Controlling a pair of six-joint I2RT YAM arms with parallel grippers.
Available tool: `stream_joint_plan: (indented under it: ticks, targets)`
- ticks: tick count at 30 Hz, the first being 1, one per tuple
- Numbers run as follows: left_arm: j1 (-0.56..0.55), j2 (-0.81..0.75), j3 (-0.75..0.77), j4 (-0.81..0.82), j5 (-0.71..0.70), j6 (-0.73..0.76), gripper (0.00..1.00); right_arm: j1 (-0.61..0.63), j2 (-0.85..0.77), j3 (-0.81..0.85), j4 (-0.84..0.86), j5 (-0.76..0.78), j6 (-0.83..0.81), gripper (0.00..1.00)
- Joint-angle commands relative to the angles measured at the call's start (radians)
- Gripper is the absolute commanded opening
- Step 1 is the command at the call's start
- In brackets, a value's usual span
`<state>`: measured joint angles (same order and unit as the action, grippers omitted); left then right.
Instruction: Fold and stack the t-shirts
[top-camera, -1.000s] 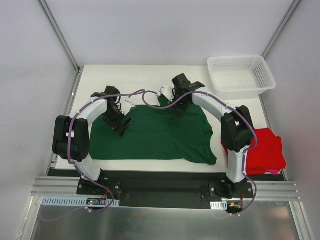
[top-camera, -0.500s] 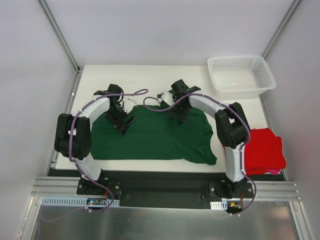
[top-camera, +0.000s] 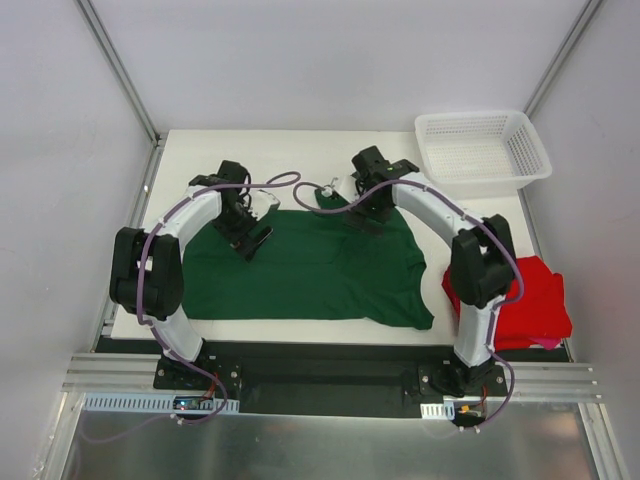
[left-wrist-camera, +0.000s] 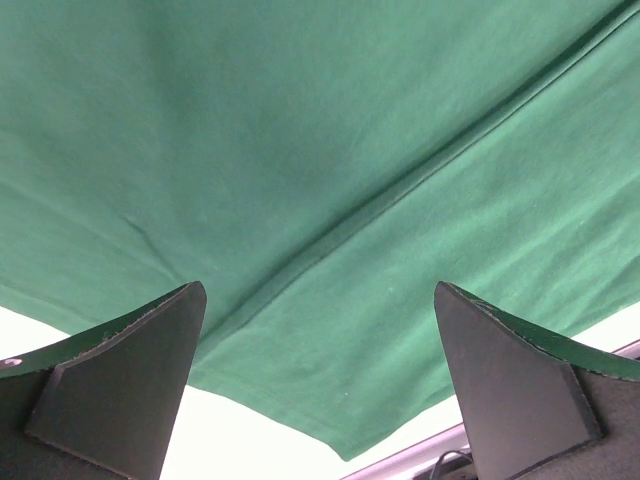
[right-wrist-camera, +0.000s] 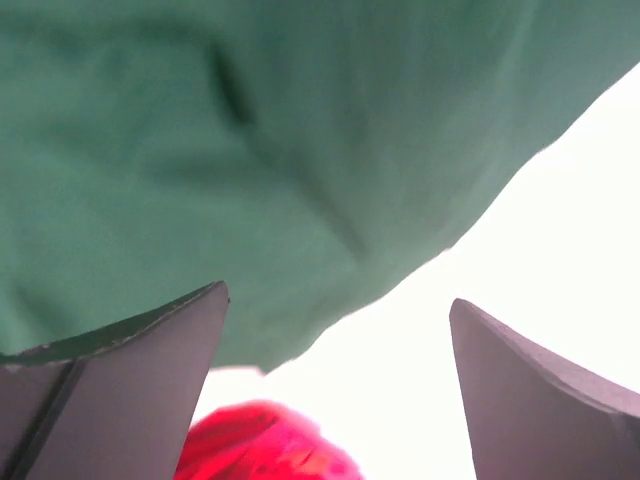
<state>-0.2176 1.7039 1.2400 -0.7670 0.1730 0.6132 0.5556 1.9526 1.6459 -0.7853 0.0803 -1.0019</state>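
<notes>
Across the middle of the desk, the green shirt lies flat and smooth, long side running left-right, neck toward the right edge. The red shirt is bunched up at the right edge. The left fingers and right fingers are spread wide and empty over the green one's far edge.

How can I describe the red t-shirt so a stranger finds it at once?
Start at the white table and follow its right edge from the white mesh basket at the far corner toward the near side. Near the front corner lies the red t-shirt in a compact pile. It is the only red thing; the green t-shirt is spread flat in the middle.
</notes>
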Motion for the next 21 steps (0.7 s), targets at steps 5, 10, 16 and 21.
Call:
stream_joint_plan:
  ticks: [5, 10, 16, 21]
  targets:
    - [-0.045, -0.006, 0.029, -0.049, 0.006, 0.022, 0.99, -0.092, -0.264, -0.292, -0.273, -0.276, 0.112, 0.97]
    - [-0.057, -0.009, 0.038, -0.077, 0.006, 0.051, 0.99, -0.121, -0.337, -0.435, -0.273, -0.395, 0.174, 0.93]
    - [-0.060, 0.000, 0.067, -0.117, 0.000, 0.071, 0.99, -0.155, -0.339, -0.511, -0.250, -0.481, 0.256, 0.79]
    - [-0.068, 0.005, 0.090, -0.137, -0.001, 0.065, 0.99, -0.183, -0.330, -0.529, -0.230, -0.418, 0.284, 0.69]
